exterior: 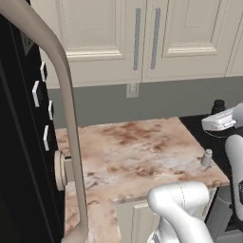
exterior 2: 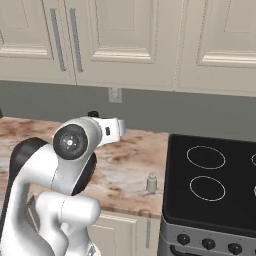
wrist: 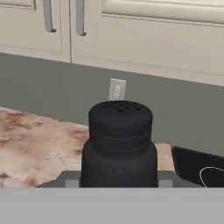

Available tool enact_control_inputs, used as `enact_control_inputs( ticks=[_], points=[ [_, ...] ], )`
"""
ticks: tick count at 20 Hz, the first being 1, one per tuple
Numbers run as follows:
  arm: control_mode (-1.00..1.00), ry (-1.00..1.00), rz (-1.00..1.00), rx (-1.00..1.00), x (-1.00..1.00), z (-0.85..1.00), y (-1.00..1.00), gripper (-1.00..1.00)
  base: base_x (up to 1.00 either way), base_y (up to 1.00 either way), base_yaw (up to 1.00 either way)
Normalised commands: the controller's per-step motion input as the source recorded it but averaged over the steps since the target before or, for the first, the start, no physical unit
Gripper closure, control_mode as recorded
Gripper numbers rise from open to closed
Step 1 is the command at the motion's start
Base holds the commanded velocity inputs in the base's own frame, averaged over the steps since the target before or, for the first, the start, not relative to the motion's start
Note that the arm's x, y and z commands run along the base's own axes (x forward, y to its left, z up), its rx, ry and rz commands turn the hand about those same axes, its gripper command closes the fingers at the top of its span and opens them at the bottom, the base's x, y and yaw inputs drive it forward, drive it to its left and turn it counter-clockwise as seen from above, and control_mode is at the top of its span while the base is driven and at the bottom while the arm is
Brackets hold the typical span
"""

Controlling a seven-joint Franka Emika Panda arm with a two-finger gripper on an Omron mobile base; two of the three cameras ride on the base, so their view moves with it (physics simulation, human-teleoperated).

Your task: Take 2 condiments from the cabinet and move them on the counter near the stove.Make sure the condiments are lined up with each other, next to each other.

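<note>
My gripper [wrist: 118, 176] is shut on the black condiment [wrist: 119, 144], a shaker with a perforated top. It hangs above the counter [exterior: 133, 152], in front of the grey back wall. In the base views the gripper [exterior: 217, 114] [exterior 2: 97, 119] carries the black condiment [exterior: 218, 105] [exterior 2: 93, 114] over the counter's [exterior 2: 131, 150] right part, close to the stove [exterior 2: 215, 185] [exterior: 205, 135]. The pale grey condiment [exterior: 207, 157] [exterior 2: 151, 183] stands upright on the counter near the front edge, beside the stove's left side. The cabinet they came from is out of view.
Cream panelled doors with metal handles [exterior: 144, 38] hang above the counter. A wall socket [wrist: 116, 89] sits on the grey backsplash. A black appliance with a curved beige handle [exterior: 71, 118] rises at the left. The stove's knobs [exterior 2: 207, 244] line its steel front.
</note>
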Motion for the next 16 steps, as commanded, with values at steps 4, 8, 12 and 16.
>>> enact_control_inputs(
  ticks=[4,8,12,16],
  points=[
    [-1.0,-0.05,0.07,0.0,0.0,-0.63,-0.7,1.0,0.0,0.0,0.0],
    [-1.0,-0.02,0.09,0.0,-0.04,-0.68,-0.61,1.0,0.0,0.0,0.0],
    [-1.0,-0.16,0.08,0.15,-0.12,-0.82,-0.45,1.0,0.0,0.0,0.0],
    [-1.0,-0.16,0.05,0.08,0.0,-0.88,-0.28,1.0,0.0,0.0,0.0]
  ],
)
